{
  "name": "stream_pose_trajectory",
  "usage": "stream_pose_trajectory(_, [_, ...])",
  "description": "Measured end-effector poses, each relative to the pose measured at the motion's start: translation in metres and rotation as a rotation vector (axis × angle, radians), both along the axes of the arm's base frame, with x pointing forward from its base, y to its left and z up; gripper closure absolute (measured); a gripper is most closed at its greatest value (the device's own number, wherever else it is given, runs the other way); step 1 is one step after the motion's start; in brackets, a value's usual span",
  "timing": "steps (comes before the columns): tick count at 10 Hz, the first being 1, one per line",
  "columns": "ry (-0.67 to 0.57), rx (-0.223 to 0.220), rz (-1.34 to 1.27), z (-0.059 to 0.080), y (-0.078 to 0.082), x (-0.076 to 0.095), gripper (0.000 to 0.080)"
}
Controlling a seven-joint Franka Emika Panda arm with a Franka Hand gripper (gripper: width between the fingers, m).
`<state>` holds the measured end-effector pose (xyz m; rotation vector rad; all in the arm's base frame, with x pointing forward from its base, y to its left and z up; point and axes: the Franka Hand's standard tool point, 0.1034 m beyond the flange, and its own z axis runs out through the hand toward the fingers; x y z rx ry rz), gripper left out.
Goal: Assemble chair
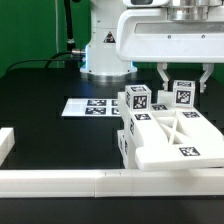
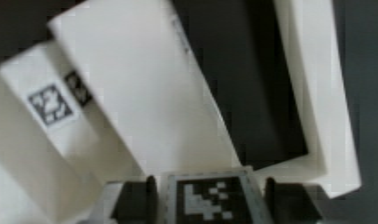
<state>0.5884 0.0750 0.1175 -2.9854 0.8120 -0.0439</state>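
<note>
The chair's white parts stand together on the black table: a blocky seat with a flat cross-braced frame and a tagged small cube on top of its far left corner. My gripper hangs over the far right of this structure, shut on another tagged white cube. In the wrist view that cube sits between the two dark fingers, its tag facing the camera. Beyond it lie long white slabs of the chair, one carrying a tag.
The marker board lies flat on the table at the exterior view's left of the chair. A long low white border rail runs along the near edge, with a short piece at the left. The arm's base stands behind.
</note>
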Motion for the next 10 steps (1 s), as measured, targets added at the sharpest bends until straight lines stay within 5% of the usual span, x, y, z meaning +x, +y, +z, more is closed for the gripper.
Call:
stream_pose_trajectory(6, [0.014, 0.021, -0.320, -0.0001, 0.0008, 0.0003, 0.0503])
stream_pose_trajectory(7, [0.014, 0.019, -0.287, -0.0001, 0.0010, 0.0001, 0.0263])
stream_pose_trajectory(10, [0.004, 0.011, -0.100, 0.0000, 0.0009, 0.0003, 0.0156])
